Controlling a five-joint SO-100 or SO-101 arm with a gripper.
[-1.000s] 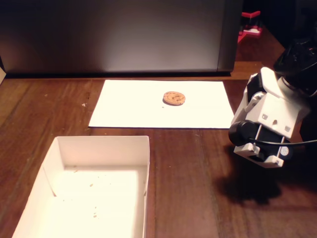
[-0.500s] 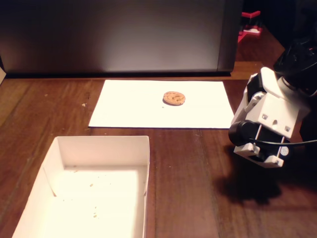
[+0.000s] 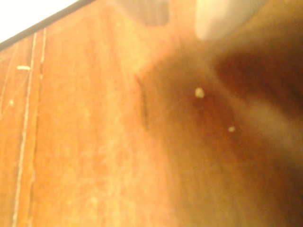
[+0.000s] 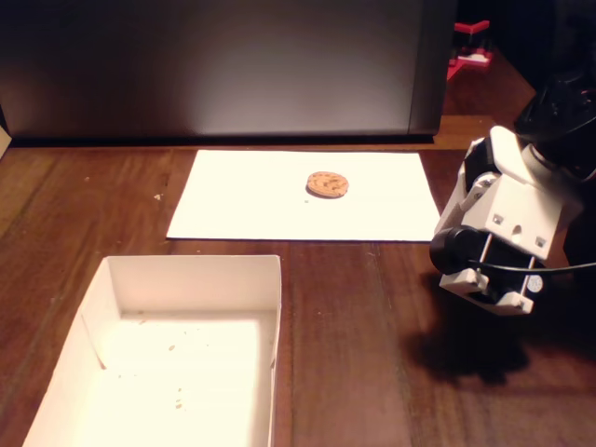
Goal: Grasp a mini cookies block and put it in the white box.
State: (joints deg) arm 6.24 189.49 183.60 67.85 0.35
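No words or labels can be read. The dark brown wooden worktop (image 4: 354,326) has small crumbs (image 3: 200,92). The cookie (image 4: 327,183) sits on white paper (image 4: 242,200), upper middle. The white box (image 4: 186,275) is lower left. The gripper's opening cannot be told.

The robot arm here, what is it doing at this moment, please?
The arm hangs over the bare wooden table at the right of the fixed view, holding nothing as far as can be seen. One cookie lies on the white paper sheet, untouched. The white box in front holds only crumbs. The wrist view shows blurred wood; its tool is not clearly visible, so the pick has not begun.
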